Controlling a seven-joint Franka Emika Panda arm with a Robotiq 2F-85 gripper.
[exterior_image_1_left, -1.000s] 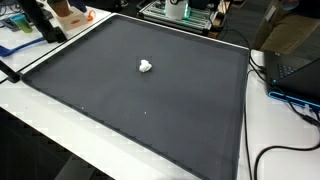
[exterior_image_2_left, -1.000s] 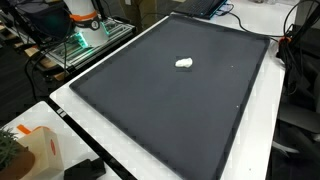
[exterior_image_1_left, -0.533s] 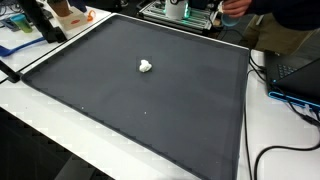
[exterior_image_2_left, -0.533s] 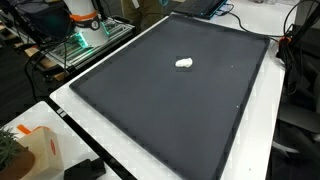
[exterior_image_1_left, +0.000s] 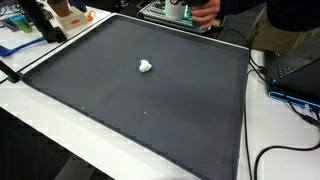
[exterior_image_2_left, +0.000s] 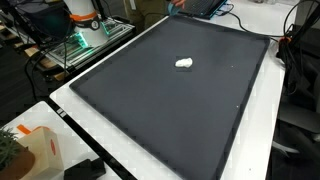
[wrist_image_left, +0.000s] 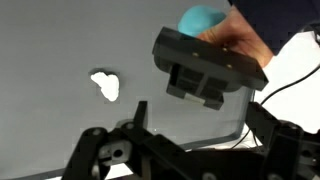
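Just in over far edge of mat (exterior_image_1_left: 180, 110): person's hand (exterior_image_1_left: 207, 12) with teal cup (wrist_image_left: 203, 20). Gripper (wrist_image_left: 190, 145) wide, empty; white lump (exterior_image_1_left: 146, 66) unmoved.

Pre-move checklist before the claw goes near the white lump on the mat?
1. Claw open: ok.
2. Nothing between its jaws: ok.
3. Lump lies alone on the mat, nothing touching it: ok.
4. Workspace free of people: not ok. A hand holding a teal cup is at the mat's far edge.
5. Claw height over the mat: well above it.
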